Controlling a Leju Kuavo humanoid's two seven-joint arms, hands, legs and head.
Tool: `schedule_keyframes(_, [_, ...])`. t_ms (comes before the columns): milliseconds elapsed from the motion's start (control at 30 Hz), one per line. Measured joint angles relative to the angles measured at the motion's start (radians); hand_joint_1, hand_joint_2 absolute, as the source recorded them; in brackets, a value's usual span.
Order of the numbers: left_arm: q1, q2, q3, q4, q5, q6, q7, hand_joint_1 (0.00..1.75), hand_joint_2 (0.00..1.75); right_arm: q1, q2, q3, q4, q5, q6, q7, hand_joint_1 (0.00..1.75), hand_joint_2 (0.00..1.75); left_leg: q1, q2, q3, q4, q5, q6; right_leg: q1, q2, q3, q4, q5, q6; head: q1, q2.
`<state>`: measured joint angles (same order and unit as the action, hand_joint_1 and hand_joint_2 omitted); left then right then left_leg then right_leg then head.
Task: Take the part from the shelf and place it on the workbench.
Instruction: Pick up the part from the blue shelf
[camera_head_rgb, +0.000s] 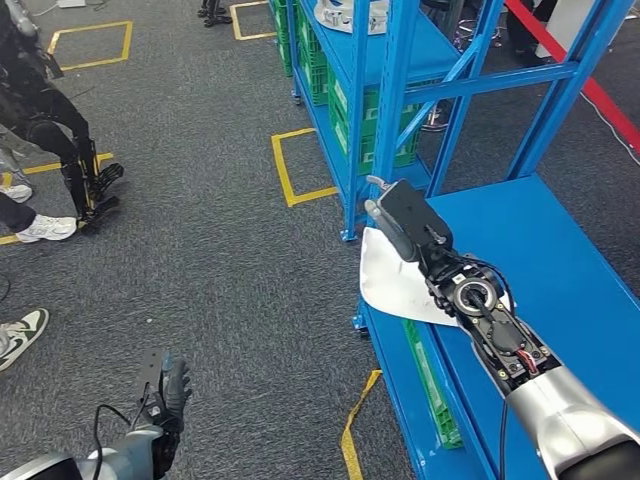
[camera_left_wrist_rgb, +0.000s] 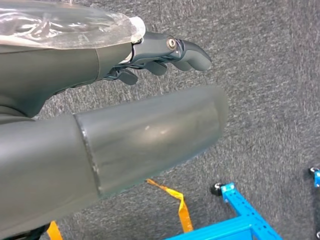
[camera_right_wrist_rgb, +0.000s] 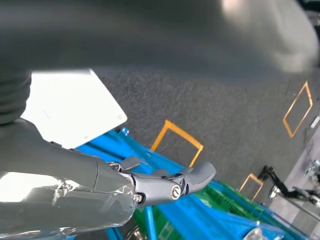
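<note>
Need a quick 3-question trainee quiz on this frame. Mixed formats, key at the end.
1. True or false: the left hand holds the part.
2. The crates on the blue shelf are: A) red B) green C) yellow
3. Fill in: the right hand is open above a flat ____ part by the edge of the blue surface.

Key: 1 false, as the left hand hangs empty over the carpet; 2 B; 3 white.
</note>
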<state>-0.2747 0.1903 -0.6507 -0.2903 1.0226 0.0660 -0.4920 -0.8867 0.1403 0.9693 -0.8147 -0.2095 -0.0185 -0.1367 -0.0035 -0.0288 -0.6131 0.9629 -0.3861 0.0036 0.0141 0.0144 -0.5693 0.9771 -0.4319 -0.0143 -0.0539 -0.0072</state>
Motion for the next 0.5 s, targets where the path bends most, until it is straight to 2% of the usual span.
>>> schedule_keyframes(167, [0.013, 0.011, 0.002, 0.0, 0.02, 0.0, -0.004, 0.0, 0.0, 0.021, -0.06, -0.004, -0.085, 0.048, -0.044, 0.073, 0.0, 1.75, 0.0, 0.0, 0.002, -0.003, 0.0, -0.004, 0.001, 0.0, 0.0, 0.0, -0.002, -0.003, 0.0, 0.0])
schedule_keyframes(500, [0.052, 0.043, 0.017, 0.0, 0.064, 0.0, -0.015, 0.0, 0.0, 0.067, -0.243, -0.052, -0.311, 0.162, -0.136, 0.234, 0.0, 1.75, 0.001, 0.001, 0.002, -0.003, -0.001, -0.005, -0.002, 0.0, 0.0, 0.0, -0.003, -0.004, 0.0, 0.0])
